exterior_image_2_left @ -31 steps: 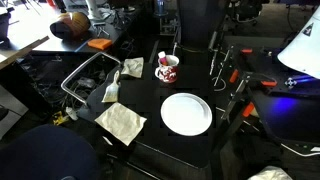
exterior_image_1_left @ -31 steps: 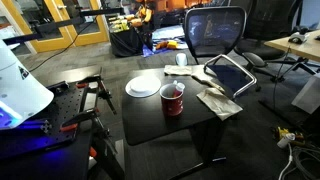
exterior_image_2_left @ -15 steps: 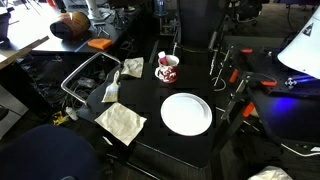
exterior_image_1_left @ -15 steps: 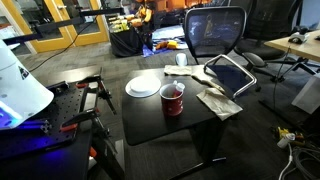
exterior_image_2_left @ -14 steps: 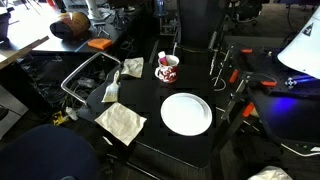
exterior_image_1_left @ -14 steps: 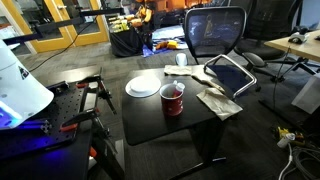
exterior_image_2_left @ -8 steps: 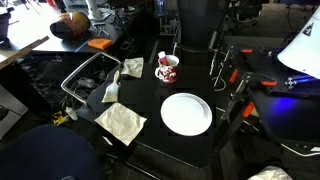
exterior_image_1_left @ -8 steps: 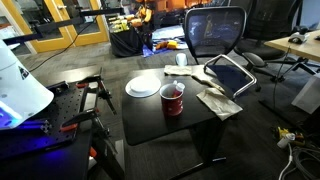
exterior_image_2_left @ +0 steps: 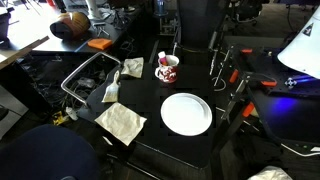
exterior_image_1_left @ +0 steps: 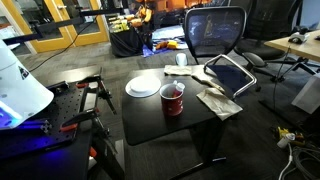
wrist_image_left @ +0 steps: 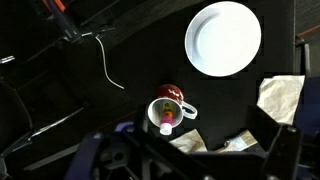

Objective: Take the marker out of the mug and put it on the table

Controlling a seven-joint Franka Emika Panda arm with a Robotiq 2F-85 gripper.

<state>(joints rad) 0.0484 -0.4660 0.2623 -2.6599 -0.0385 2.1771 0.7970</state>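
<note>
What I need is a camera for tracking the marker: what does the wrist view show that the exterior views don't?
Wrist view only: a look straight down into the red cylindrical mug at the slim bright pink and yellow marker inside. Exterior views only: the black mesh office chair by the matt black table. Both: mug, table, white round plate, crumpled napkins.

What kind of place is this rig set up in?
Probably an office or lab workspace: a mesh office chair, a light wooden desk, and a small black table as the work surface.
</note>
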